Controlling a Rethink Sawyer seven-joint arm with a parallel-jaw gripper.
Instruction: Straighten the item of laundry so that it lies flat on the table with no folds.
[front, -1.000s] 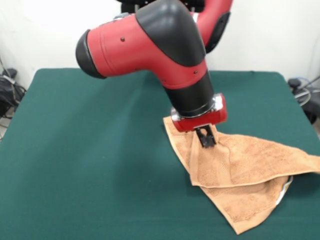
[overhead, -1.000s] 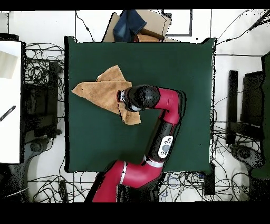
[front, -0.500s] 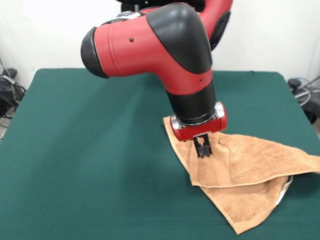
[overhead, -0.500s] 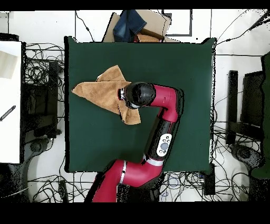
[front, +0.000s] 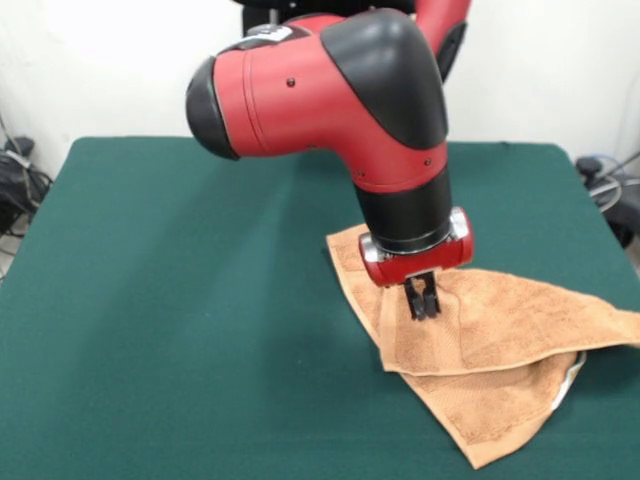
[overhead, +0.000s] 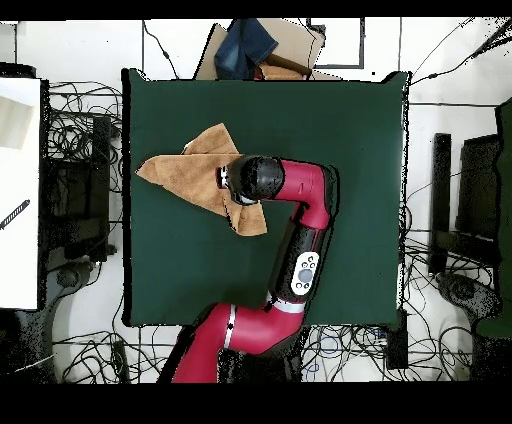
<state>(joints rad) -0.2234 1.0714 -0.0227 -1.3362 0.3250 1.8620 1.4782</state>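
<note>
Towel (front: 490, 340) — orange terry, folded triangular layers, on green felt table (front: 180, 330), end effector (front: 423, 303) fingers together, tips at cloth.

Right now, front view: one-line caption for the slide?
Sawyer gripper poised over a folded orange towel on the green table.

Towel (front: 500, 330) light orange-brown terry, white label at edge; surface (front: 180, 300) dark green; arm (front: 340, 90) red and black.
</note>
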